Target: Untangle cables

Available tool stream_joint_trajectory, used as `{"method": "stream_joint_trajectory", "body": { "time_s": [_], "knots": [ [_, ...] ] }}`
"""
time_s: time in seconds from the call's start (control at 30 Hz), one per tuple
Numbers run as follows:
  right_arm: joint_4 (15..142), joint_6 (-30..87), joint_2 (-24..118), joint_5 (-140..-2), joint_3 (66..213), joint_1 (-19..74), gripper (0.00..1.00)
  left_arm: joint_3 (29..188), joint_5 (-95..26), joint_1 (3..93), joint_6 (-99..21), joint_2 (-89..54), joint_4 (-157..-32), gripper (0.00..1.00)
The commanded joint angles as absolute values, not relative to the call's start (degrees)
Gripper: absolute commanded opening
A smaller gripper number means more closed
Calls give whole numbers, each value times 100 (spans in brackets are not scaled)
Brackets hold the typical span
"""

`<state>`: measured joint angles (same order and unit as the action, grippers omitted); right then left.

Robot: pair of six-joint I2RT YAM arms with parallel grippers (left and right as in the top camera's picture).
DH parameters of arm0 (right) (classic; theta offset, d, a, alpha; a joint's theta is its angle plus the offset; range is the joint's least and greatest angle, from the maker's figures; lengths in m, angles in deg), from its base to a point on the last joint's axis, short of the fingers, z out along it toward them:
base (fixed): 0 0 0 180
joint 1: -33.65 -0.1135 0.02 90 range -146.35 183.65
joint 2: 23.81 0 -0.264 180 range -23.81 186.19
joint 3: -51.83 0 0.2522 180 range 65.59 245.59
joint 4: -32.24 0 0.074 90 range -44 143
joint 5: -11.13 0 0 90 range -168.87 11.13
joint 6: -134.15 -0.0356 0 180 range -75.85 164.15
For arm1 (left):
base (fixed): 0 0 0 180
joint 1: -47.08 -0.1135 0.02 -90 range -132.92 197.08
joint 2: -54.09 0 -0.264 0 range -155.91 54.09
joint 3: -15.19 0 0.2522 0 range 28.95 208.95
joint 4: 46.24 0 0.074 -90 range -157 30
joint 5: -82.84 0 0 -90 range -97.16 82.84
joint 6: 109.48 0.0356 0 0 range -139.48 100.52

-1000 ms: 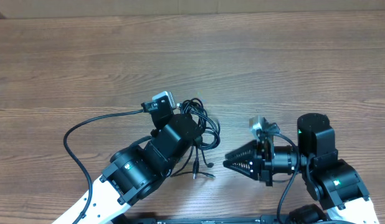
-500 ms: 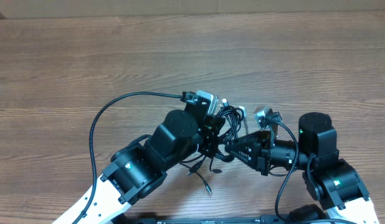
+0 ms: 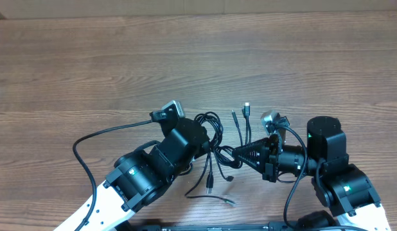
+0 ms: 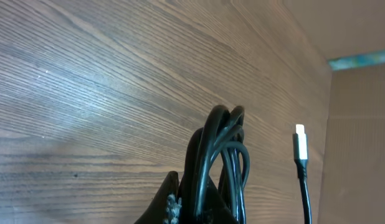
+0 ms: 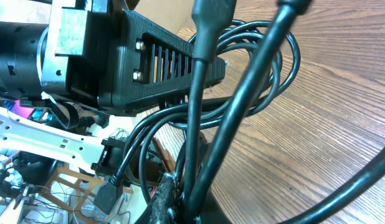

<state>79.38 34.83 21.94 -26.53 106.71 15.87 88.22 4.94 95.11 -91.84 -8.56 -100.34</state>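
The cables [image 4: 220, 155] wear glossy black plastic sheathing; one plug [image 4: 300, 142] is bright metal; the desk [image 3: 185, 64] is matt, grained wood.

The cables [image 3: 216, 136] clutter the near middle (far table [image 3: 198, 58] lies open).

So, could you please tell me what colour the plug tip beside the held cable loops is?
Silver metal plug on a thin black cord; clearest in the left wrist view.
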Motion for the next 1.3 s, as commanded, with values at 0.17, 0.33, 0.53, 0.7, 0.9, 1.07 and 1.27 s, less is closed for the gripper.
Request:
{"method": "stream_joint_trajectory", "body": {
  "time_s": [0.17,0.33,0.53,0.7,0.9,1.07,1.27],
  "knots": [
    [8045,2569,2131,-3840,10724,1561,100,8874,767,9463,-7556,-834,-9534,4],
    [8076,2571,2129,-3836,10724,1561,100,8874,-949,9463,-4647,-836,-8572,4],
    [8118,2569,2129,-3831,10724,1561,100,8874,-1316,9463,-3869,-836,-8589,4],
    [8115,2346,2129,-3833,10724,1773,100,8874,-1060,9259,-4266,-836,-8644,4],
    [7696,1588,2129,-3831,10726,2636,100,8876,-3609,8075,-3504,-839,-8603,4],
    [6824,1251,2129,-3812,10724,2739,100,8876,-5331,7393,-3401,-845,-8321,4],
    [7326,1767,2129,-3809,10724,2739,100,8876,-5322,7415,-3405,-882,-8198,4]
  ]
}}
